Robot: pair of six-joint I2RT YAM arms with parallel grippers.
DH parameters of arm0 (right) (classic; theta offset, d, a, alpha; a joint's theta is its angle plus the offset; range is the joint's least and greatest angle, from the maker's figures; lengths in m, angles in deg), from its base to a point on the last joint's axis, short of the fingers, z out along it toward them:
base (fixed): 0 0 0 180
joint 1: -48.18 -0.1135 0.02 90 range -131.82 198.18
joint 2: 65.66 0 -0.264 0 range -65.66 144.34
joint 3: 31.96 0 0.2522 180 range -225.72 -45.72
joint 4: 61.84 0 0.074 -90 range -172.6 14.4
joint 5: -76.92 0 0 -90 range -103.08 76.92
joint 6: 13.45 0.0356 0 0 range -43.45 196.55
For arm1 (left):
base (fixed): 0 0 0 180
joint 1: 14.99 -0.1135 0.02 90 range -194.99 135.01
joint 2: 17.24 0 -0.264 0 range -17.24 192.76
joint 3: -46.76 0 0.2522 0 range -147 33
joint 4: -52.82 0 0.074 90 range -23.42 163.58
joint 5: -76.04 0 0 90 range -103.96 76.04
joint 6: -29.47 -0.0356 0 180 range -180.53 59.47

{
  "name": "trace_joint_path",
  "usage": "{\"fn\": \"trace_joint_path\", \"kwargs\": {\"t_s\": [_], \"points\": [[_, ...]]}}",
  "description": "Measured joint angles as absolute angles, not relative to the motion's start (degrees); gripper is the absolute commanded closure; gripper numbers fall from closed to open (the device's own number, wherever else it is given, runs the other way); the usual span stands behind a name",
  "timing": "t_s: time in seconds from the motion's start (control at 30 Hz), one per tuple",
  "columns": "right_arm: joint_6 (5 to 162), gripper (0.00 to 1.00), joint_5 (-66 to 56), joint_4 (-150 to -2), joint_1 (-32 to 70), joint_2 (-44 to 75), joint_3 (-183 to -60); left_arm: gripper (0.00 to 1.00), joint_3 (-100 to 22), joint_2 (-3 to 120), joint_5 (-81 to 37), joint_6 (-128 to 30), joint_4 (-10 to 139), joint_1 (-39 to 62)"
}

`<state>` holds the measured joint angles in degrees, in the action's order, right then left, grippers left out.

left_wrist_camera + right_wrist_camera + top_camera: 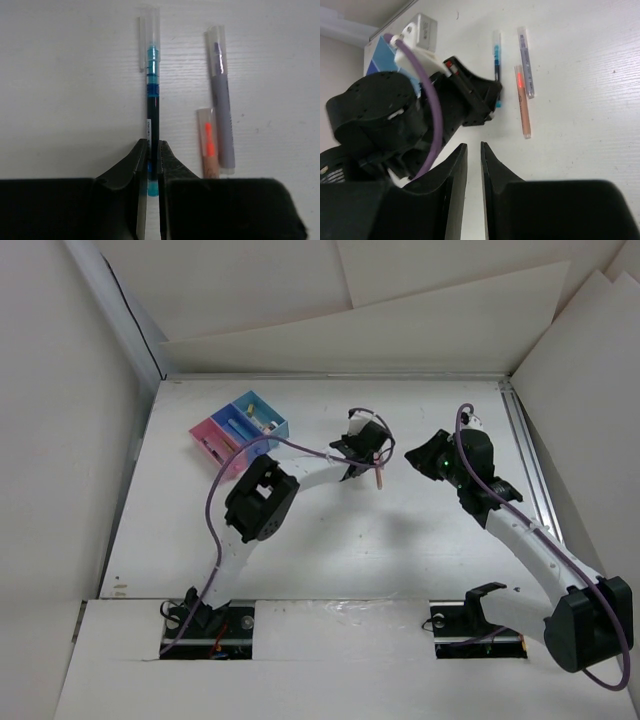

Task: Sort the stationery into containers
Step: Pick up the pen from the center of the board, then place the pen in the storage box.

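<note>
A blue pen (151, 95) with a clear cap lies on the white table, and my left gripper (152, 150) is shut on its lower end. Just right of it lie a grey-purple pen (222, 100) and an orange pen (208, 145), side by side. The right wrist view shows the same blue pen (496, 55), grey-purple pen (526, 65) and orange pen (522, 105). My right gripper (474, 147) hovers near them, its fingers a narrow gap apart with nothing between. The joined containers (240, 430), one pink and the others light blue, sit at the back left with items inside.
The left arm's elbow (260, 502) sits in front of the containers. White walls close in the table on the left, back and right. A metal rail (530, 455) runs along the right edge.
</note>
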<state>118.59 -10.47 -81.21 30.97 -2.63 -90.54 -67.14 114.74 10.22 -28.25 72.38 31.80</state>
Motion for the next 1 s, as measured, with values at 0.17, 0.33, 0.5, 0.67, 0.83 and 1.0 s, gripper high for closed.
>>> {"fn": "trace_joint_path", "kwargs": {"t_s": [0.17,0.33,0.5,0.67,0.83,1.0], "points": [[118.6,0.77,-10.5,-81.2,31.0,-2.6,-90.5,1.00,-57.2,103.0,9.8,-27.4,72.1,29.8],[118.6,0.77,-10.0,-81.2,31.0,-2.6,-90.5,1.00,-46.2,84.1,8.8,-24.4,67.2,20.7],[118.6,0.77,-9.0,-81.2,31.0,-2.6,-90.5,1.00,-33.9,70.4,6.8,-19.8,60.2,5.9],[118.6,0.77,-7.7,-81.1,30.9,-1.6,-90.5,1.00,-22.8,67.7,5.7,-17.0,59.8,-5.2],[118.6,0.77,-6.8,-81.1,30.8,0.4,-90.5,1.00,-18.7,67.8,4.9,-15.8,61.6,-9.4],[118.6,0.77,-6.8,-81.1,30.6,0.4,-90.5,0.96,-20.0,70.1,5.2,-15.2,61.9,-10.6]]}}
